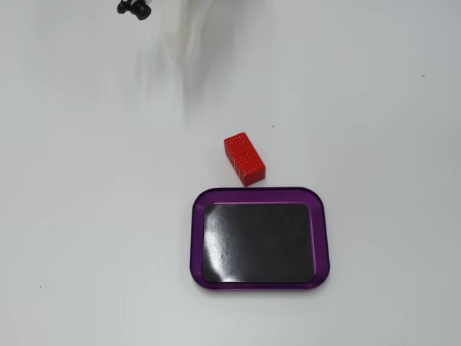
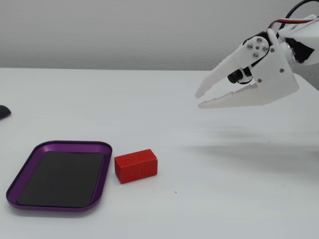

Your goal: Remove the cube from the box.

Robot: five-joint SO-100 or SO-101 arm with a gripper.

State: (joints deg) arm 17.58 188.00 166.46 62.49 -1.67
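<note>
1 cube [image 2: 135,166] is seen on the table just outside the empty box [image 2: 30,159], well below and left of the gripper [image 2: 200,99] in that fixed view. Jaws are parted, nothing held. Its long axis runs roughly toward the gripper.

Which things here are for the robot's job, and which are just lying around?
For the job:
- the red cube, on the table beside the tray
- the purple box, empty
- the gripper, up in the air, jaws apart, holding nothing

Just lying about:
- a dark object at the left edge of a fixed view
- the white table
</note>
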